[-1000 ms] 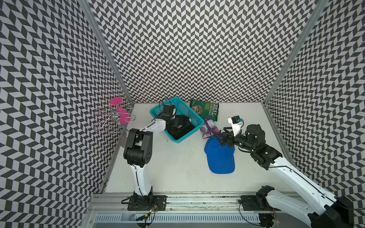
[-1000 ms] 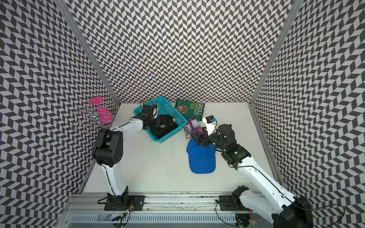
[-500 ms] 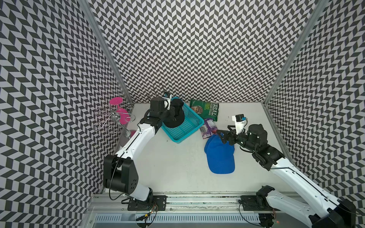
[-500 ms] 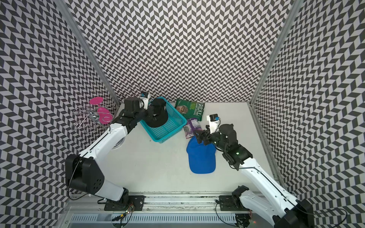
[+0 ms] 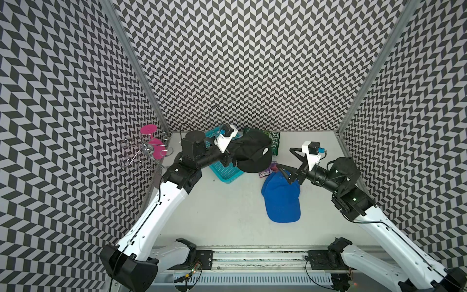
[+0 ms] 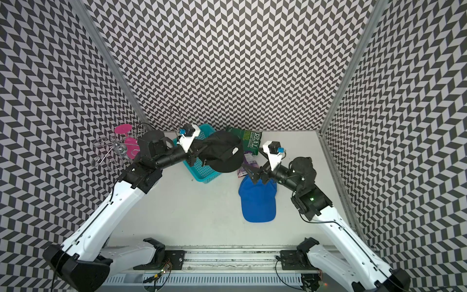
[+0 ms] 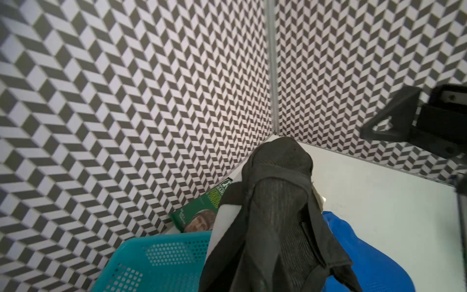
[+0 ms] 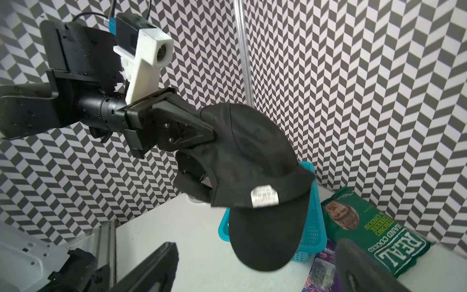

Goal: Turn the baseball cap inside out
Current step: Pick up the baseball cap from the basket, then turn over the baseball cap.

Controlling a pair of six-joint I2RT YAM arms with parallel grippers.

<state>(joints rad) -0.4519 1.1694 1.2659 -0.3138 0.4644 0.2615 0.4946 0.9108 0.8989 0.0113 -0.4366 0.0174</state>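
**A:** The left gripper [image 8: 211, 131] has its jaws pinched tight on crown cloth beside the rear opening of the black baseball cap [image 8: 252, 156]. The cap hangs in the air over the edge of the teal basket [image 5: 227, 174], brim drooping. The right gripper [image 5: 286, 163] has its jaws spread wide and holds nothing. It hovers well above the back of the blue baseball cap [image 5: 281, 199], which lies flat on the table.

**B:** What could go wrong?

**A:** That's a thin pinch of soft cloth. A quick swing might slip it, dropping the cap into the basket or onto the REAL crisp bag [image 5: 276, 141]. If the right arm dips, its open fingers could snag the blue cap.

**B:** How does the black one look?

**A:** The crown is crumpled with raised seam bands, and a white label shows above the brim. I'd guess it's inside out, but can't be sure.
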